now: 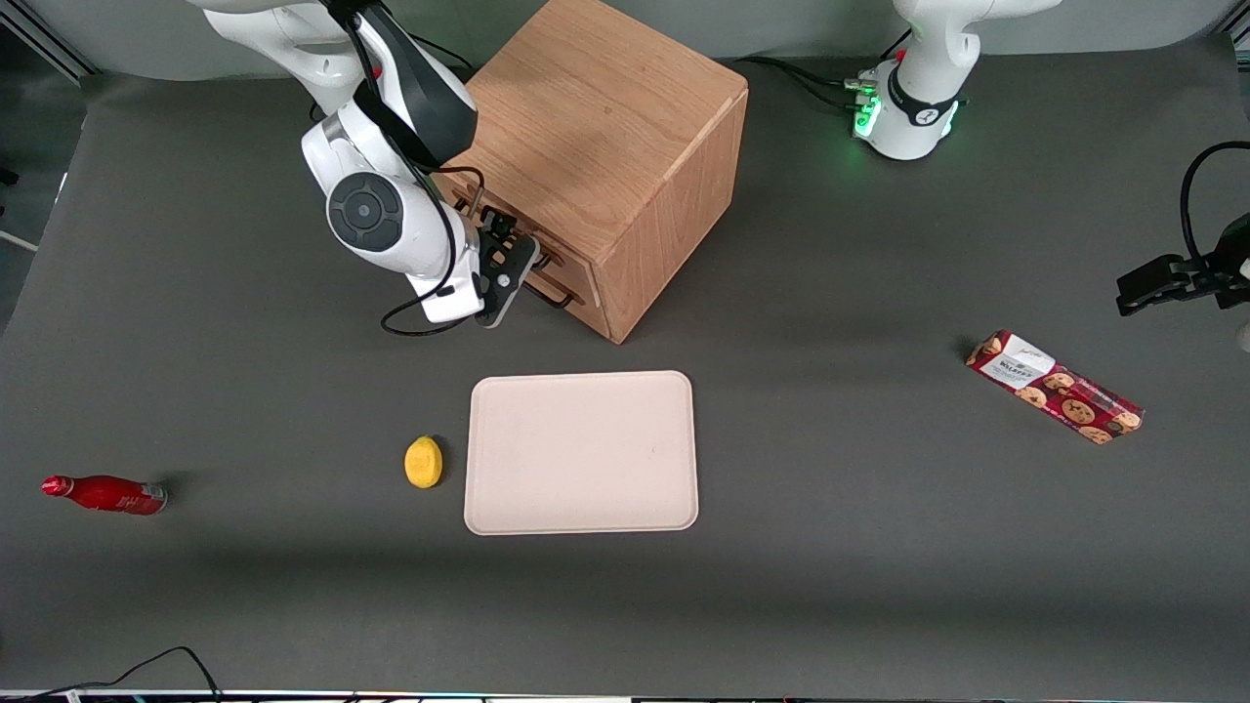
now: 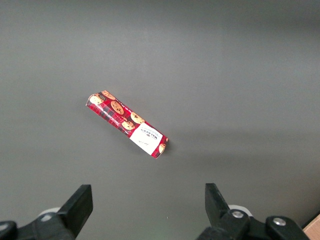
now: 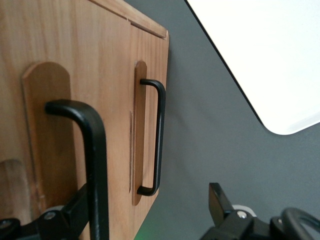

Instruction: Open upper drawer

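**Gripper at the upper drawer's handle**

At the cabinet's front face, the gripper (image 1: pixel 510 266) hung close against the wood, its fingers spread wide. In the right wrist view the nearer black bar, the handle (image 3: pixel 95 165) of the upper drawer (image 3: pixel 60 125), passed just beside one finger (image 3: pixel 75 212), while the other finger (image 3: pixel 220 202) stood well apart over the grey table (image 3: pixel 200 150). Whether the first finger actually touched the bar could not be told; nothing was clamped. The upper drawer looked shut, its front flush with the cabinet (image 1: pixel 605 146).

The lower drawer (image 3: pixel 147 125) sat shut beneath it, with its own black handle (image 3: pixel 157 137) untouched.

Reading the front view as a clock face centred on the cream tray (image 1: pixel 582 452), the cabinet stood at about twelve o'clock, farther from the camera, and the gripper at about eleven. A yellow lemon (image 1: pixel 423 461) lay just beside the tray at nine o'clock. A red bottle (image 1: pixel 103 493) lay on its side farther out along nine, toward the working arm's end of the table. A red cookie packet (image 1: pixel 1055 387) lay at about three o'clock, toward the parked arm's end.
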Controlling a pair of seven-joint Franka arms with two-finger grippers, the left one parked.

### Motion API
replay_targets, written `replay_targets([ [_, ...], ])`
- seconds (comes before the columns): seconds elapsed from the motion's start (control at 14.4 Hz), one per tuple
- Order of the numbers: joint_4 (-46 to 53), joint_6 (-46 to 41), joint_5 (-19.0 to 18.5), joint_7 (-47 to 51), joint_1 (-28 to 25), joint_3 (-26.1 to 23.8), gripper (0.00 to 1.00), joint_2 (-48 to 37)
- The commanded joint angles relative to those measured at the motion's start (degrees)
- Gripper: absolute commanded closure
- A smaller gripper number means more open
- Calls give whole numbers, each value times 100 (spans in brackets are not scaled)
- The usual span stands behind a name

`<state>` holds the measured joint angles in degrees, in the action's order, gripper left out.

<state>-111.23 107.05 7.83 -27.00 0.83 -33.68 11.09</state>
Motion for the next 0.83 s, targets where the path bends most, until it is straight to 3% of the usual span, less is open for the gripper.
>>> replay_targets([
  [0.0, -84, 176, 122, -51, 67, -60, 0, 68],
  [0.76, -48, 352, 52, -112, 102, 36, 0, 157],
])
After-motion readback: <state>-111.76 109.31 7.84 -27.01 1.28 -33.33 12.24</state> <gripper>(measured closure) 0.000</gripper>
